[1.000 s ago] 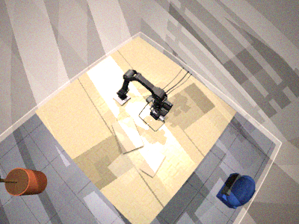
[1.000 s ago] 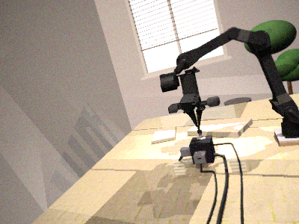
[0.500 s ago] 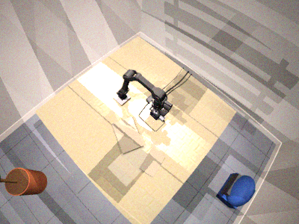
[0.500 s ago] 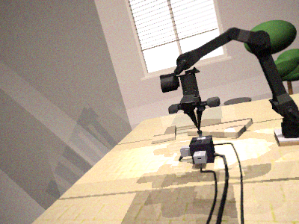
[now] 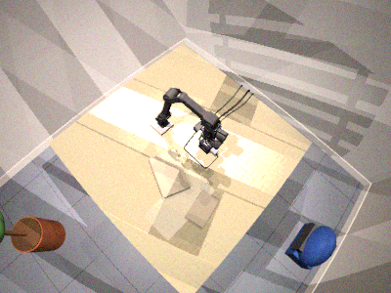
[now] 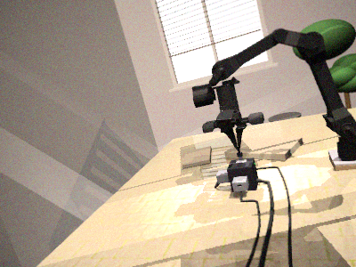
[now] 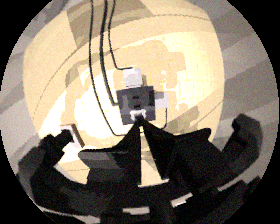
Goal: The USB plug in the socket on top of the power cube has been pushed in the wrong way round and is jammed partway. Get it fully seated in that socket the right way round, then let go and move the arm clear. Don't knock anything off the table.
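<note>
The black power cube point(image 6: 250, 181) point(image 7: 146, 94) stands on the table, with one white plug point(image 6: 240, 184) point(image 7: 132, 77) and another white plug point(image 6: 222, 176) point(image 7: 161, 100) in its sides. My gripper point(image 6: 239, 150) point(image 7: 140, 122) points down at the cube's top, near one edge. It is shut on the small dark USB plug point(image 6: 239, 154), which is mostly hidden by the fingertips. A pale patch shows on the cube's top beside the tips in the wrist view. How deep the plug sits and which way round it is cannot be made out.
Black cables point(image 6: 270, 214) point(image 7: 102, 55) run from the cube over the table. A flat block point(image 5: 202, 208) point(image 6: 197, 157) and a low angled piece point(image 5: 167, 178) lie beyond the cube. A plant pot point(image 5: 49, 234) and a blue chair point(image 5: 319, 246) stand off the table.
</note>
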Robot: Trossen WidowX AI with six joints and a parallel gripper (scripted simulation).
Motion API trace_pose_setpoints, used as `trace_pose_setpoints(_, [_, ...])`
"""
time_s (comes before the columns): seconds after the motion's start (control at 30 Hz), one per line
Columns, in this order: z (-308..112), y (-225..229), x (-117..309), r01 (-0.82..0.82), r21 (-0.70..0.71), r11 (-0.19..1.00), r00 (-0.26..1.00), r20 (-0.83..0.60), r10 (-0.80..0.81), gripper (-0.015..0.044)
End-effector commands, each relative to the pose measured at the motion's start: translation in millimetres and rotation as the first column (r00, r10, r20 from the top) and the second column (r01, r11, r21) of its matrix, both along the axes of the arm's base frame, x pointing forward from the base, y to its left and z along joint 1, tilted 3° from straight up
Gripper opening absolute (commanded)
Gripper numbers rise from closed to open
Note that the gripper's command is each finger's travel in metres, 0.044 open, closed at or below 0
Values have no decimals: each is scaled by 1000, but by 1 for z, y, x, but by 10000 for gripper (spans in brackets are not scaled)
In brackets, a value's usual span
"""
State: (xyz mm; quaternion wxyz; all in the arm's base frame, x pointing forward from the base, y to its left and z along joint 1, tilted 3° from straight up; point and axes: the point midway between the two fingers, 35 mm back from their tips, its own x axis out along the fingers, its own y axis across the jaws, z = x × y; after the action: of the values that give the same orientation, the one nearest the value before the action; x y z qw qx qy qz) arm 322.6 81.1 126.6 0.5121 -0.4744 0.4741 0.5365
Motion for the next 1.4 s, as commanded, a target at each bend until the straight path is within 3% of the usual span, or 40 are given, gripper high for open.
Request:
trace_pose_setpoints(0.0, [-1, 1, 0, -3, 5, 1000, 1000, 0, 3, 0])
trace_pose_setpoints(1.37, [-6, 1, 0, -3, 5, 1000, 1000, 0, 3, 0])
